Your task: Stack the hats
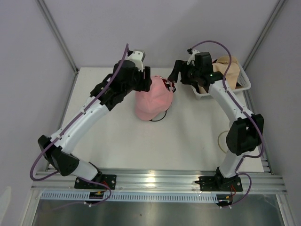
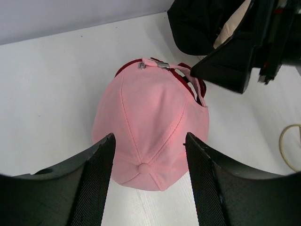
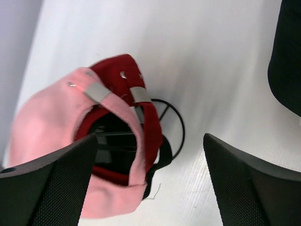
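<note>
A pink baseball cap (image 1: 153,101) sits over a red cap (image 3: 150,127) on a black wire stand (image 3: 176,123) at the table's middle back. Only the red cap's rear band and strap show under the pink one (image 2: 150,122). My left gripper (image 1: 146,84) is open and empty, its jaws spread on either side of the pink cap's crown (image 2: 149,181). My right gripper (image 1: 175,74) is open and empty just behind the caps' back straps (image 3: 150,181). A black hat (image 2: 195,23) and a tan hat (image 1: 226,66) lie in the white basket (image 1: 243,81).
The basket stands at the back right, under my right arm. A thin yellowish ring (image 1: 222,140) lies on the table near the right edge. Grey walls close in the back and both sides.
</note>
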